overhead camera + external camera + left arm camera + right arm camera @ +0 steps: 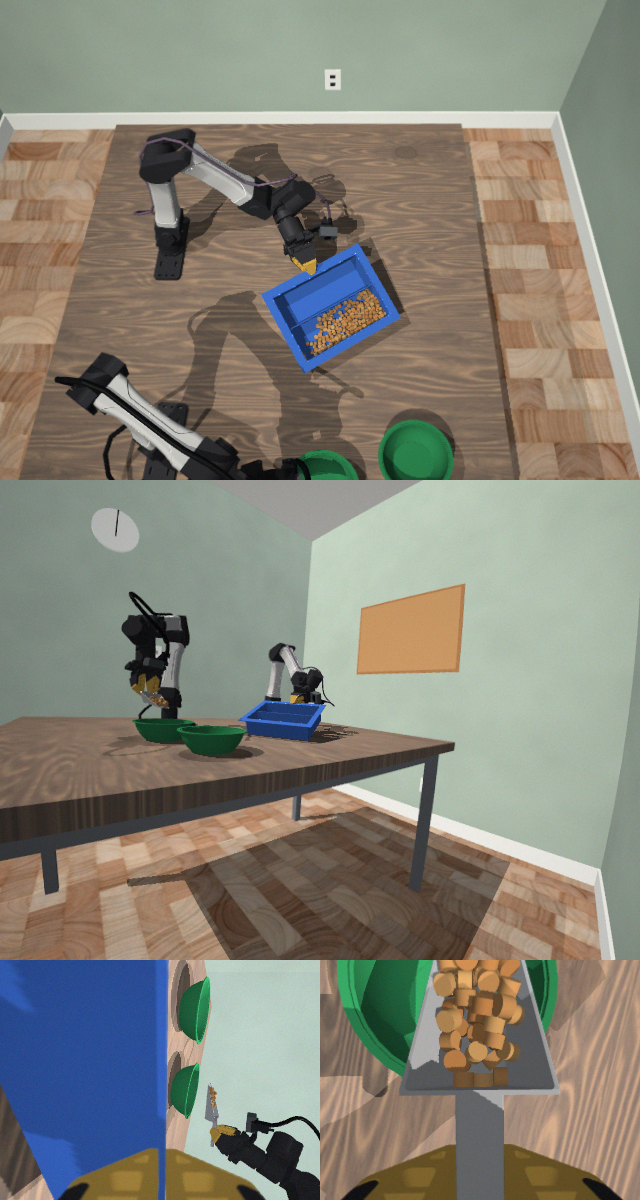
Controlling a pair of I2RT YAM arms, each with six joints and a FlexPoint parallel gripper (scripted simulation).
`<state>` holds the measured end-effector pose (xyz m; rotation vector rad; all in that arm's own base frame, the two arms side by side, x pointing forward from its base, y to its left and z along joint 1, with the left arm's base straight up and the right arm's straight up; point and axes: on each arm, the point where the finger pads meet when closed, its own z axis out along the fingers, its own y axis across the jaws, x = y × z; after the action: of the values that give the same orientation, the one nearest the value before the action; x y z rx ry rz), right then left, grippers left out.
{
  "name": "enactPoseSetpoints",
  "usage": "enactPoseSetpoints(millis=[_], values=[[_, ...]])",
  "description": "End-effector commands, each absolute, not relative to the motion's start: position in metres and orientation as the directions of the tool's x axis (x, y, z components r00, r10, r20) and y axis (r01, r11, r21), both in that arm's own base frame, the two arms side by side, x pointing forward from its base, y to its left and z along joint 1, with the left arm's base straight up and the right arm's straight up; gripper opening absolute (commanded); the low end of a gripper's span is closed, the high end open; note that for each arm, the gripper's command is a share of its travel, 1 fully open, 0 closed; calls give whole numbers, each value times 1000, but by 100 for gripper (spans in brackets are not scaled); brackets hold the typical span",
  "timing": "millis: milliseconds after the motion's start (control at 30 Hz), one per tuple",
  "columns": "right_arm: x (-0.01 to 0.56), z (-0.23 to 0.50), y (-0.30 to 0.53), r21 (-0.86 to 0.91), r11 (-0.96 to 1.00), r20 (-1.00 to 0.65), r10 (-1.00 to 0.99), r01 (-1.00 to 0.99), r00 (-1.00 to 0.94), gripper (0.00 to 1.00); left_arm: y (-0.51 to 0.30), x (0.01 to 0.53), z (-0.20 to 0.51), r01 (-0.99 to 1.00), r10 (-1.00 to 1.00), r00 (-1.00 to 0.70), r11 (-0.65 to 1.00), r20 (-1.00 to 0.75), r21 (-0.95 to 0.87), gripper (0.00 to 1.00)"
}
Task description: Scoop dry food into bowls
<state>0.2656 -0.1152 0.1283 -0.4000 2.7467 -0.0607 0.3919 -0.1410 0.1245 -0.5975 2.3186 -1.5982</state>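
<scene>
My right gripper (pixel 146 687) (pixel 211 1128) (pixel 480 1153) is shut on the handle of the grey scoop (pixel 146 696) (pixel 210 1111) (pixel 538 1077). The scoop carries several brown food pieces (pixel 480 1025), raised above the table, its front over one green bowl (pixel 326 465) (pixel 162 732) (pixel 184 1091) (pixel 380 1005). A second green bowl (pixel 415 457) (pixel 211 740) (pixel 194 1010) stands beside it, with no food visible. My left gripper (pixel 309 267) (pixel 297 699) (pixel 162 1157) is shut on the rim of the blue box (pixel 289 331) (pixel 279 731) (pixel 90 1070), which looks tilted. Food (pixel 351 317) lies along its lower side.
Both bowls stand upright on the wooden table (pixel 413 206) (pixel 129 769). The box stands between the left arm and the bowls. The right arm (pixel 155 421) (pixel 175 671) reaches across the bottom left in the top view, where its gripper is hidden.
</scene>
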Motion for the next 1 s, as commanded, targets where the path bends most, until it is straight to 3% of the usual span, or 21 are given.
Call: enactPoseSetpoints(millis=[0,967], values=[[271,141,-123,-130,947,-354,-320,-292,-879,0,-144,388,121,-160,-455,-890,319,-3,-934,0],[281,149,-129,-187,876,-286,-482,-445,-828,0,-144,388,121,-160,-455,-890,319,-3,-934,0]])
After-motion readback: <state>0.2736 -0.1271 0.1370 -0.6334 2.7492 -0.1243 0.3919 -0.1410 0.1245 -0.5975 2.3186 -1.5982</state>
